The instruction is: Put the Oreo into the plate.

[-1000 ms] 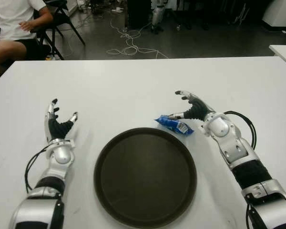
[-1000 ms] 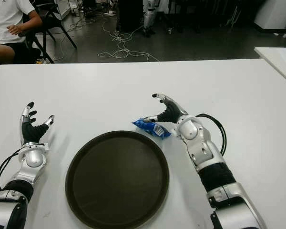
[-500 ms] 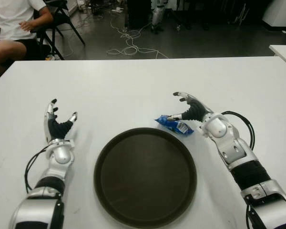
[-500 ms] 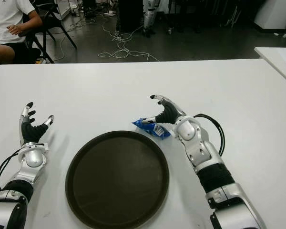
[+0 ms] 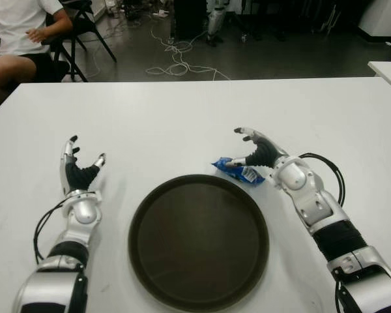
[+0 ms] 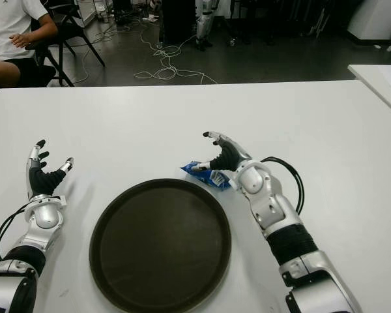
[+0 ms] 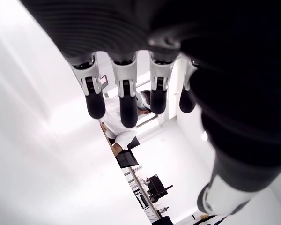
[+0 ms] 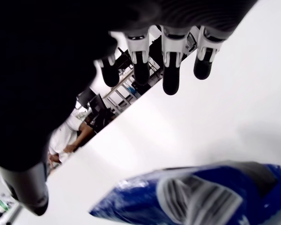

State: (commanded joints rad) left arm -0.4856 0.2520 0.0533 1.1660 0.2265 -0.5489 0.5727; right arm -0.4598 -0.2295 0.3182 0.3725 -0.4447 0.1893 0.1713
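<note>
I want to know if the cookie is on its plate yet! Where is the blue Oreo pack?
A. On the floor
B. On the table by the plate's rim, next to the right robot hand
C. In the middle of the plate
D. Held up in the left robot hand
B: the Oreo pack lies on the table just outside the plate, with the open right robot hand over it.
</note>
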